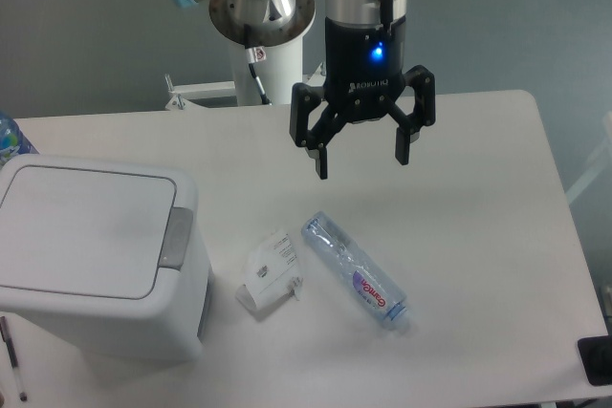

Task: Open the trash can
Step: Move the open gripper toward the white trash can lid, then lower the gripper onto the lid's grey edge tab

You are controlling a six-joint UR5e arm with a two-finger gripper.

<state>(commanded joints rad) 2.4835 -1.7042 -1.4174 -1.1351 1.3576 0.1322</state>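
1. A white surface point(478, 198) before a grey wall; the trash can point(91, 255) sits at its left, lid closed.
2. The tool point(363, 164) hangs well right of it, fingers spread, holding nothing.
3. Risk: sweeping low toward the grey push-button tab point(175, 237) could strike the plastic bottle point(356, 270) or crumpled carton point(270, 274).
4. Open room lies above and behind them.

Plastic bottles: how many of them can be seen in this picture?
2. One clear bottle lies on its side on the table, right of the crumpled paper. A second bottle shows only partly at the left edge, behind the trash can; others may be hidden.
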